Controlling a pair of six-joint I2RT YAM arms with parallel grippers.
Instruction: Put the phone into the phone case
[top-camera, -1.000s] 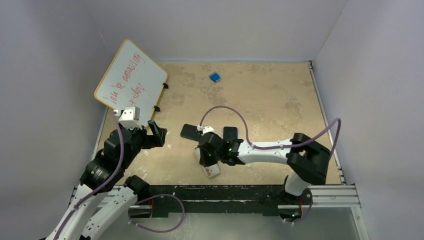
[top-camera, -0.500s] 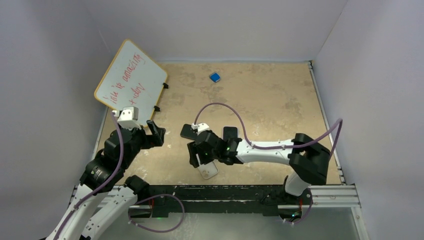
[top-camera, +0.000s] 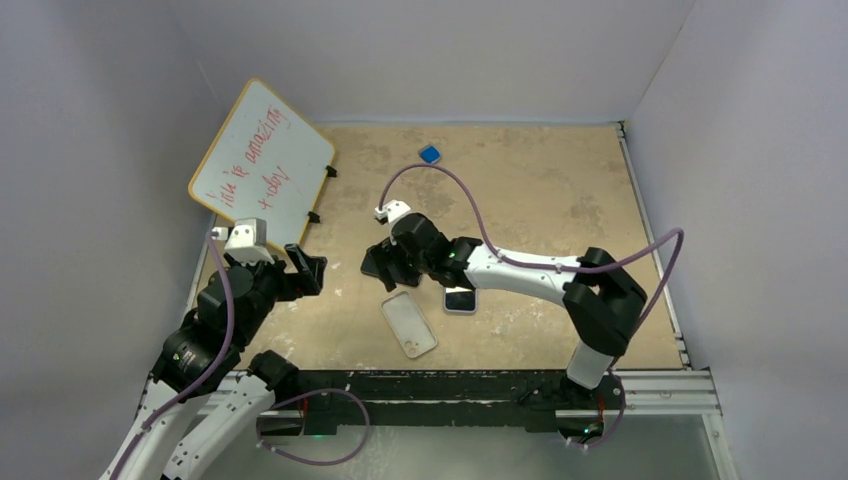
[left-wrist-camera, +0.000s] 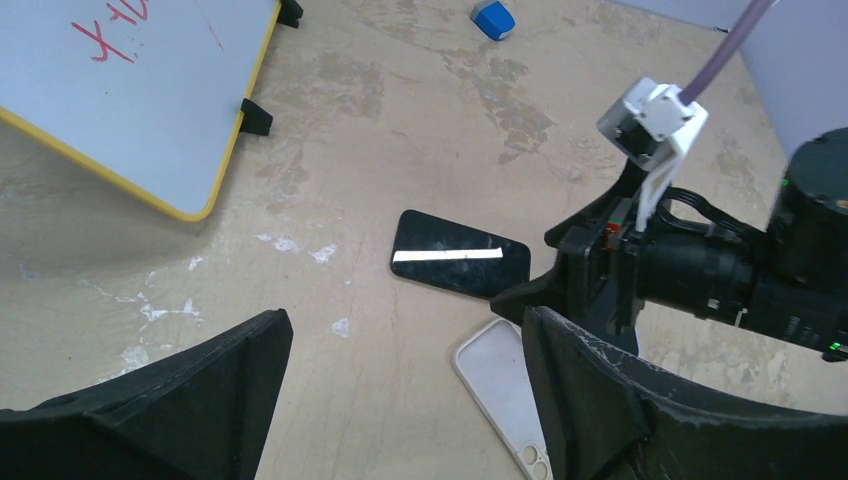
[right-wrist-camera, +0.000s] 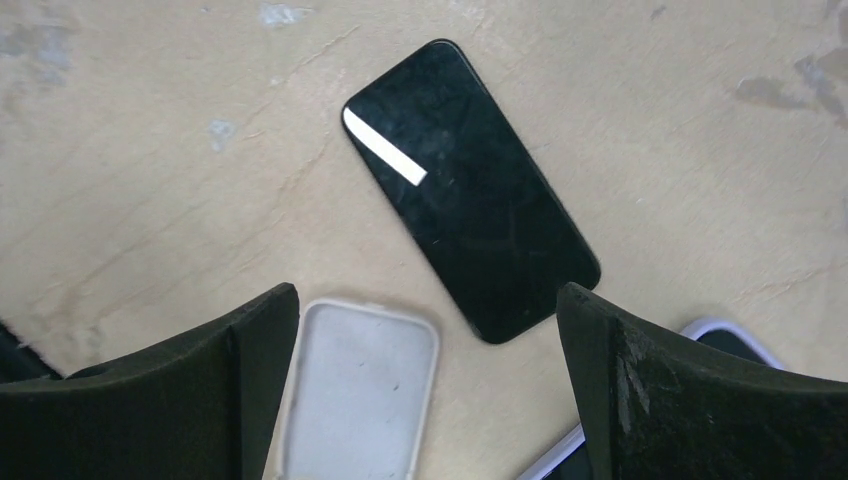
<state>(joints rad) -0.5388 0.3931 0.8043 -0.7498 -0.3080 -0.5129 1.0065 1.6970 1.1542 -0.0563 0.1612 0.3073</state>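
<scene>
- Phone (right-wrist-camera: 470, 190) flat on table (top-camera: 560, 200), black screen up, bright glare stripe across one end.
- Phone case (top-camera: 409, 323) pale and see-through, open side up, nothing inside.
- Just beside the phone's near end, narrow strip of table between the two, not touching.
- Right hand (right-wrist-camera: 425, 300) hanging over phone and case, fingers (right-wrist-camera: 700, 400) spread wide, nothing between them.
- Left hand (left-wrist-camera: 405, 320) off to the left side, well apart from both, fingers parted too, nothing gripped.
- Second phone (top-camera: 460, 299) in a white-rimmed case, lying right of the see-through one, partly hidden under the right arm.
- Whiteboard (top-camera: 262, 160) with red writing propped at the far left.
- Small blue object (top-camera: 430, 154) near the far edge, well apart from everything else.
</scene>
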